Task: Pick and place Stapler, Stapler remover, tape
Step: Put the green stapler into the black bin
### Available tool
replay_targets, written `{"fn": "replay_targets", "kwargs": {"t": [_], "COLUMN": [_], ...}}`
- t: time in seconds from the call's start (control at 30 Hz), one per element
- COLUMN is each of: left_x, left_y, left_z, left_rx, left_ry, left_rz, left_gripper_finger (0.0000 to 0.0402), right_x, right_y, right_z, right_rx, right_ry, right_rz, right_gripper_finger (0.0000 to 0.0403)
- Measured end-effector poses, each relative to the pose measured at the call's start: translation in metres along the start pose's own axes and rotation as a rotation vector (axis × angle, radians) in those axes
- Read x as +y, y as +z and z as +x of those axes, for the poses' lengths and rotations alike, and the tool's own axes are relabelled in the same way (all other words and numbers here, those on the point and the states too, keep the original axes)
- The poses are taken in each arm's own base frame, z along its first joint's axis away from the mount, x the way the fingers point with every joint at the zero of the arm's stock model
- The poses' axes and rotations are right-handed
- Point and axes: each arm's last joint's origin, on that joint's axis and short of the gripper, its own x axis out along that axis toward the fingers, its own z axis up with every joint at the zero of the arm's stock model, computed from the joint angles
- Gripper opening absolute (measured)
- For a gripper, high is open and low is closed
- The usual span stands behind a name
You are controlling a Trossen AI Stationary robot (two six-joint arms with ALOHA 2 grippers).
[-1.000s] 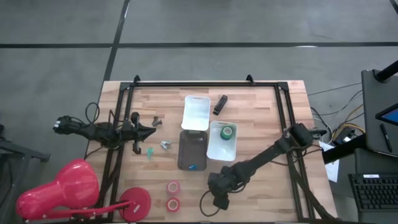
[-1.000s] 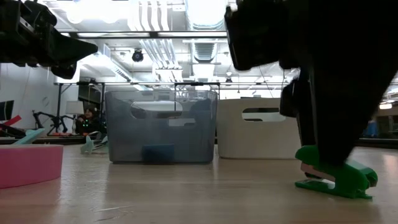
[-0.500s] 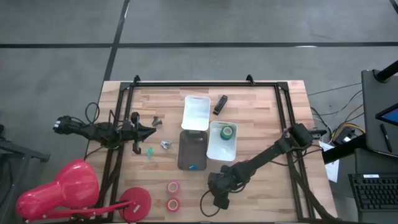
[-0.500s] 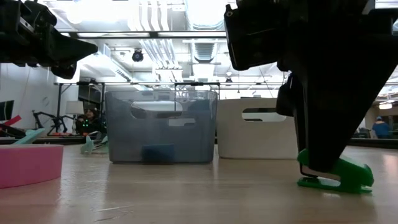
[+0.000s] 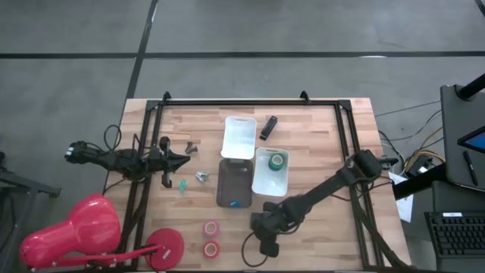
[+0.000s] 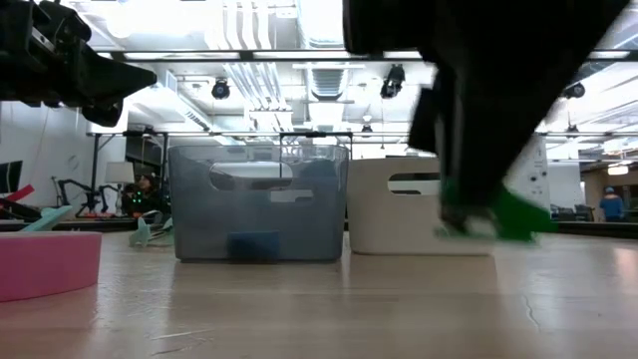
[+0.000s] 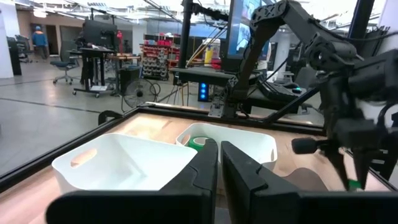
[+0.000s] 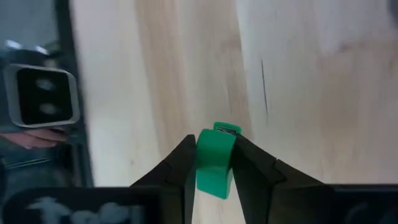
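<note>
While the right gripper (image 8: 214,163) is clenching its jaws on the green stapler (image 8: 215,160) just above the worktop (image 5: 318,136), near the front edge, it should be lifting steadily, keeping the grip square, before heading trayward.

Bright ceiling lights (image 6: 249,20) glare overhead; the low view's foreground arm blurs.

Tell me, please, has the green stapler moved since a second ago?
Yes. The green stapler, clamped in the right hand, has lifted off the table and shifted left toward the white bin.
</note>
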Motion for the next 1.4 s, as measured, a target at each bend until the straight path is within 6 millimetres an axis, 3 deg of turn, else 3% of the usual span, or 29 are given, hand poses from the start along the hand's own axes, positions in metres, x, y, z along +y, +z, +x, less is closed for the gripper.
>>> {"fn": "replay_targets", "kwargs": {"t": [0.27, 0.37, 0.5, 0.9, 1.07, 1.4], "left_x": [0.000, 0.000, 0.000, 0.000, 0.000, 0.000], "left_y": [0.000, 0.000, 0.000, 0.000, 0.000, 0.000], "left_z": [0.000, 0.000, 0.000, 0.000, 0.000, 0.000], "left_rx": [0.000, 0.000, 0.001, 0.001, 0.001, 0.002], "left_ry": [0.000, 0.000, 0.000, 0.000, 0.000, 0.000], "left_rz": [0.000, 0.000, 0.001, 0.001, 0.001, 0.001], "left_gripper_finger": [0.0023, 0.0023, 0.0023, 0.0023, 0.0023, 0.0023], "right_x": [0.009, 0.002, -0.012, -0.073, -0.093, -0.106], "right_y": [0.027, 0.040, 0.056, 0.095, 0.100, 0.099], "right_z": [-0.050, -0.071, -0.081, -0.079, -0.062, -0.043], "right_rx": [-0.188, -0.296, -0.405, -0.394, -0.341, -0.270], "right_ry": [-0.074, -0.124, -0.216, -0.249, -0.268, -0.304], "right_rz": [-0.128, -0.137, -0.176, -0.160, -0.149, -0.136], "right_gripper_finger": [0.0080, 0.0085, 0.0087, 0.0085, 0.0091, 0.0087]}}
